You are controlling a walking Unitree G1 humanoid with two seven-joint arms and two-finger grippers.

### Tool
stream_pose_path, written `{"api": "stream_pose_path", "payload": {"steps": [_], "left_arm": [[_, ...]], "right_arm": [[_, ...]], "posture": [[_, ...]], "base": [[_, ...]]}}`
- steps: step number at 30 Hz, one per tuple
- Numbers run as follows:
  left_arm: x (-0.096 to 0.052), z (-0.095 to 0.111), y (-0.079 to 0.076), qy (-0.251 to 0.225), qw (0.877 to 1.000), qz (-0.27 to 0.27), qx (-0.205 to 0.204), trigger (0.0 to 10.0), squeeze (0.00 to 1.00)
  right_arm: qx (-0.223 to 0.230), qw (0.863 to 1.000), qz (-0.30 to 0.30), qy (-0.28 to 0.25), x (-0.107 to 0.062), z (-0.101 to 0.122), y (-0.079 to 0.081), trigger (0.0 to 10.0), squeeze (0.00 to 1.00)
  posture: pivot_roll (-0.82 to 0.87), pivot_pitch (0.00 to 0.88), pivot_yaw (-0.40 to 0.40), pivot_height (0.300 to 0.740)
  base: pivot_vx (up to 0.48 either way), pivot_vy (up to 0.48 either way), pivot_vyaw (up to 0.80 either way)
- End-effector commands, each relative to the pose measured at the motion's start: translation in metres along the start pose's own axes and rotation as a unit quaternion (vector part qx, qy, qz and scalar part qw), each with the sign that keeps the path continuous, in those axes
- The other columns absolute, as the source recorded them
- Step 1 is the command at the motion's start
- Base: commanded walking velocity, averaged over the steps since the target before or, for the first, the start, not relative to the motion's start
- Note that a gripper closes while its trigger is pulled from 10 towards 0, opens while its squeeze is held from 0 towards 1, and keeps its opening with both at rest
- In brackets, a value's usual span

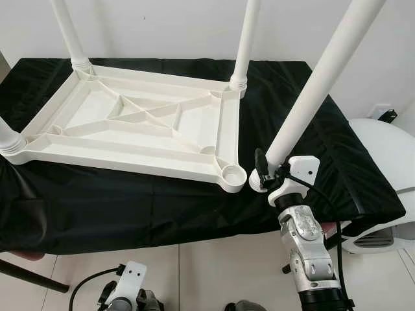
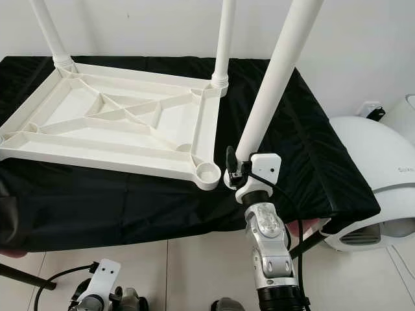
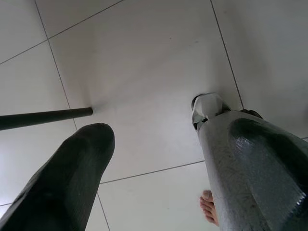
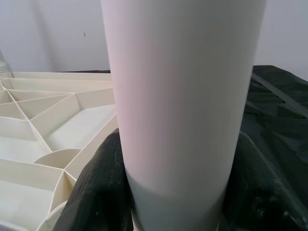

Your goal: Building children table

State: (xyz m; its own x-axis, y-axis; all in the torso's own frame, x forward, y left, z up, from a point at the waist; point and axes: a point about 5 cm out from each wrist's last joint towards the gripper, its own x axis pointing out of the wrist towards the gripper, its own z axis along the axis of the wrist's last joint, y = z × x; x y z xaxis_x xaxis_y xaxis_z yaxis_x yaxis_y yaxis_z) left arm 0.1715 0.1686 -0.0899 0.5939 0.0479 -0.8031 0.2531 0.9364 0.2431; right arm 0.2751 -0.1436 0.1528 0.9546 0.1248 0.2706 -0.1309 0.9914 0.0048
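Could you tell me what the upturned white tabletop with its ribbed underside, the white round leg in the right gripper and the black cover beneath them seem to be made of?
Upturned white tabletop: probably moulded plastic, matte; thin cast ribs and corner sockets.
White round leg, clamped by the right gripper: likely the same plastic, smooth with a soft sheen.
Black cover: woven cloth, slightly glossy; it wrinkles and drapes at the edges.

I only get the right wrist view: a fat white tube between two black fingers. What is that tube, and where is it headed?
Observer: It is a table leg, gripped near its lower end by the right hand. The tabletop lies upside down on a black cloth.
Operator: How many legs are on?
Observer: Three other legs stand in their corners. The near right socket is empty, just beside the held leg's lower end.
Operator: And the other hand?
Observer: The left hand hangs open, low above the floor tiles.
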Motion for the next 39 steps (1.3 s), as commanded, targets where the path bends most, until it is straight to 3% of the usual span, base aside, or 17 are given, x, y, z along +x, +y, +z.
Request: {"api": "stream_pose_path", "payload": {"steps": [1, 39], "left_arm": [[-0.0046, -0.0193, -0.0121, 0.038, 0.999, -0.037, 0.005, 10.0, 0.0], [-0.0044, -0.0184, -0.0121, 0.037, 0.999, -0.036, 0.003, 10.0, 0.0]], "right_arm": [[-0.001, 1.0, 0.001, -0.006, 0.0008, 0.0009, -0.0003, 10.0, 0.0], [0.001, 1.0, 0.0, -0.006, 0.0014, 0.001, 0.0008, 10.0, 0.0]], "posture": [[0.0, 0.098, 0.002, 0.74], [0.0, 0.103, 0.003, 0.74]], "base": [[0.0, 0.0, 0.0], [0.0, 0.0, 0.0]]}}
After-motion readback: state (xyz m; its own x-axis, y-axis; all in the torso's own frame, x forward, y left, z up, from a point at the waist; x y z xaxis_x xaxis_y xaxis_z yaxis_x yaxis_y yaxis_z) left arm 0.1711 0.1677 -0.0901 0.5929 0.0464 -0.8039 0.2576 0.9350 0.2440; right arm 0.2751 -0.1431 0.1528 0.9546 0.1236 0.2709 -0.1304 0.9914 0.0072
